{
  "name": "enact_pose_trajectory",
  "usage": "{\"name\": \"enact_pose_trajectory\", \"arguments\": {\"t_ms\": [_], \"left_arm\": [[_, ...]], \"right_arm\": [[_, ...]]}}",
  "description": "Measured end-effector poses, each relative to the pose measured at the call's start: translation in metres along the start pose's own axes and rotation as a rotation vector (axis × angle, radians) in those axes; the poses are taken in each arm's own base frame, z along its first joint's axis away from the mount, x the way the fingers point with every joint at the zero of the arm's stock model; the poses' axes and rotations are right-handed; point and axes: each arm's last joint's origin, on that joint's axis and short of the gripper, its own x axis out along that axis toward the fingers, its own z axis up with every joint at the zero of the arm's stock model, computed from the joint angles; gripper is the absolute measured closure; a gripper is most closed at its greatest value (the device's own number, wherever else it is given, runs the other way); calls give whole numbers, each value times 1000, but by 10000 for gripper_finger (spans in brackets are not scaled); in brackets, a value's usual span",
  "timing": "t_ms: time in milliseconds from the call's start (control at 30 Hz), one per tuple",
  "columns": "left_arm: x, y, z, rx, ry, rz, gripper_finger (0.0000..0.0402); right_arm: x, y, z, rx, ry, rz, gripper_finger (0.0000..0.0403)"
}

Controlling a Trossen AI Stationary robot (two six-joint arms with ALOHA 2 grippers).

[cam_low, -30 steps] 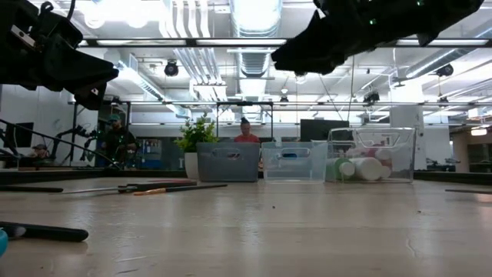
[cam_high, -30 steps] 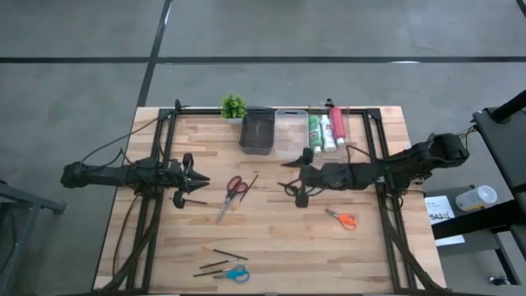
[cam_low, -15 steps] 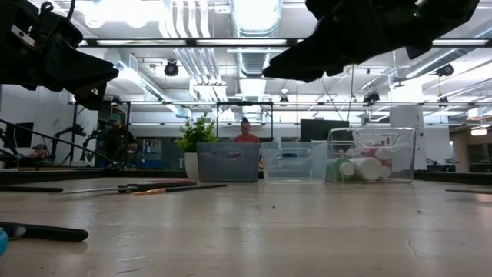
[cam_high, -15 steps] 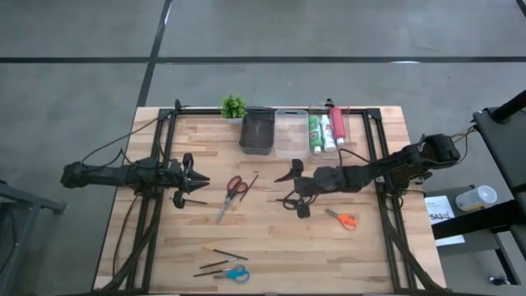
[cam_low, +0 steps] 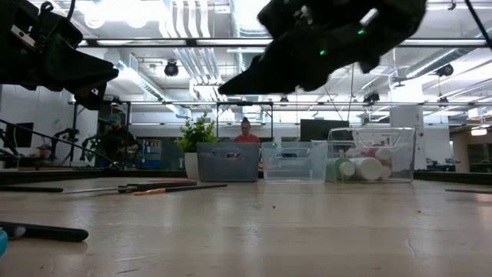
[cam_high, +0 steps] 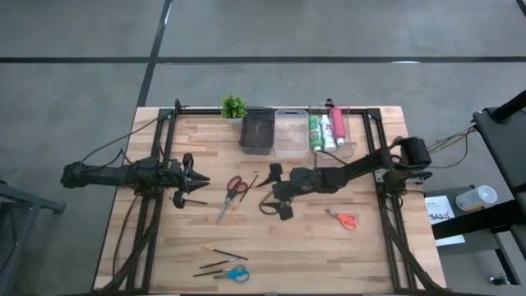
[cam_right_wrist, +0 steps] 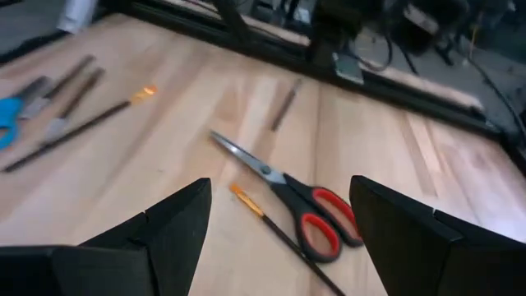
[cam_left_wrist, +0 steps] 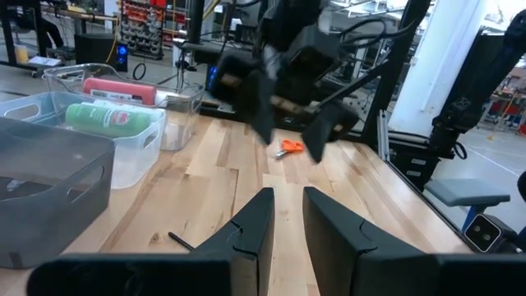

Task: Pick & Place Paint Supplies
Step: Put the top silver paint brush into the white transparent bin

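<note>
- While its jaws stand wide apart and hold nothing, the right gripper hangs over mid-desk, just at 3 o'clock of the red-handled scissors.
- Its wrist view frames those scissors between the spread fingers, a thin brush lying against them.
- At the desk's 9 o'clock edge the left gripper waits, its fingers a narrow gap apart and empty.
- Done, by the look of it: three paint tubes, green, white and pinkish-red, lie in the clear bin at 1 o'clock.
- Left to do: the red scissors, orange-handled scissors at 4 o'clock, blue-handled scissors with loose brushes at 6 o'clock; the dark bin and middle clear bin look empty.
- Only the high view maps every item; the low view adds the bins side-on, the potted plant and people in the room behind.
- From the left wrist view, the right gripper shows raised clear of the desk, orange scissors beyond.
</note>
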Motion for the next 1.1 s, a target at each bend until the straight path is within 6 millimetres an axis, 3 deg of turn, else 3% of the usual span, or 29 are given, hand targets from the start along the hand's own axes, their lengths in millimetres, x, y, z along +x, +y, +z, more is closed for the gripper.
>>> {"name": "enact_pose_trajectory", "arguments": {"t_ms": [233, 433, 767, 967, 1100], "left_arm": [[0, 0, 0, 0, 0, -1, 325], [0, 0, -1, 0, 6, 1, 325], [1, 0, -2, 0, 22, 4, 325], [3, 1, -3, 0, 41, 7, 324], [2, 1, -3, 0, 38, 7, 324]], "right_arm": [[28, -16, -6, 83, 124, 59, 115], [41, -30, -3, 81, 126, 39, 115], [72, -42, -10, 246, 99, -8, 115], [95, -30, -4, 292, -87, 3, 115], [118, -22, 0, 300, -107, 10, 115]]}}
